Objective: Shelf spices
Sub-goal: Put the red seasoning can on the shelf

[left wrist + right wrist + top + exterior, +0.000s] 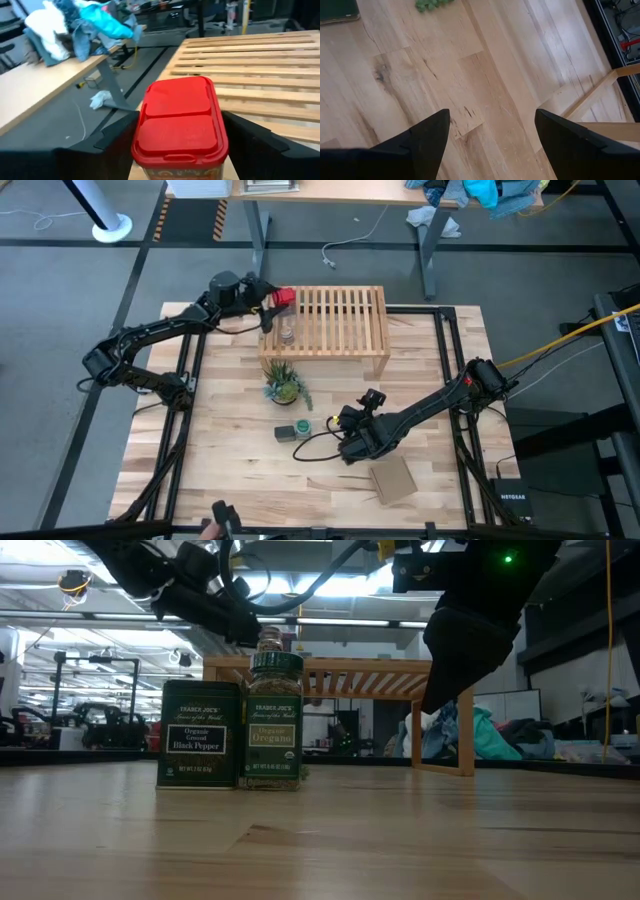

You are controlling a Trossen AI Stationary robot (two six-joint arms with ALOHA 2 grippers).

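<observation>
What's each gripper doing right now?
Left gripper: around the red tin at the shelf corner; grip unclear.
Right gripper: open, empty.

Shelf (335, 320) top: slats mostly bare on the right & middle, lots of room there. Left end is busy w/ the red tin (283, 297), left gripper (268, 304) around it, & a tiny jar (287, 334) just beside. Plant (284, 384) stands in front of the shelf, blocks that way in.

Reads "Trader Joe's Organic Ground Black Pepper" on dark tin (199, 733), "Organic Oregano" on green-capped jar (274, 720) just beside it.
</observation>
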